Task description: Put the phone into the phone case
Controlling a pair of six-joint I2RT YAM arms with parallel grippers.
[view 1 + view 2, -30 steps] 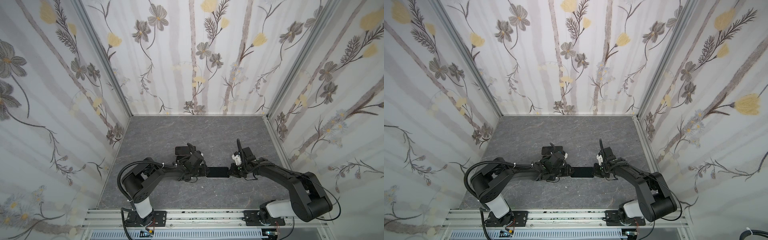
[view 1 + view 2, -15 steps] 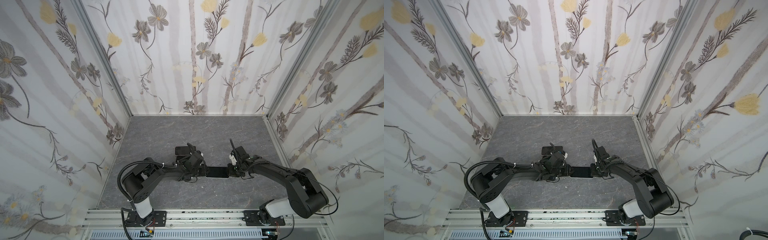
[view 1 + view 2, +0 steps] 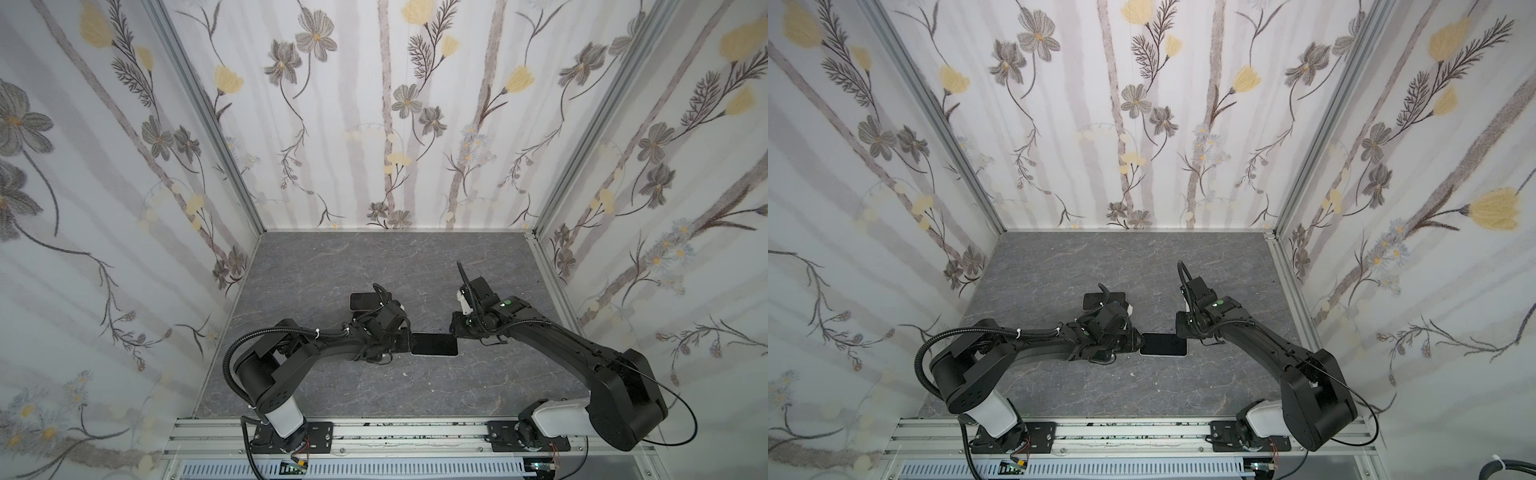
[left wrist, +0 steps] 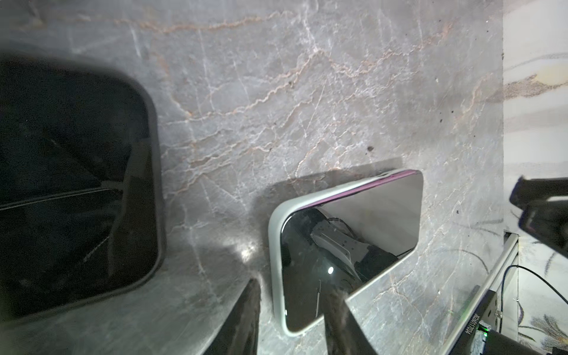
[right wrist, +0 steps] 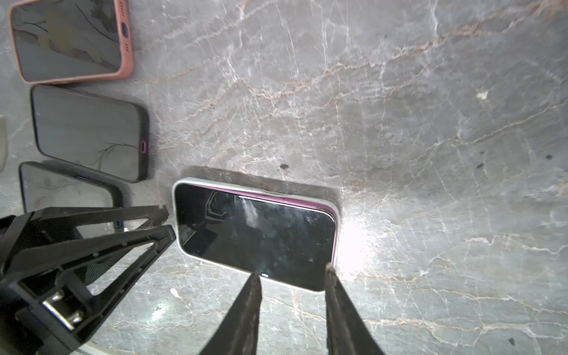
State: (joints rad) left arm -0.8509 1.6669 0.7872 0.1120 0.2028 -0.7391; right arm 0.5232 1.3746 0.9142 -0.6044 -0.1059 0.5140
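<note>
I see the phone [image 5: 255, 236] on the bench [image 5: 430, 153] in its white case [image 4: 274, 261], one purple edge riding above it; left end effector [image 5: 170, 224] narrowly parted at its short end; right end effector [image 5: 292, 270] likewise parted, holding nothing.

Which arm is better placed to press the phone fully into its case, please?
Right, probably: the open right claw hovers beside the phone's raised purple corner; the left claw sits at the opposite, seated-looking end.

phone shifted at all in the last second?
No. The phone sits at the same spot relative to the front rail in both top views.
</note>
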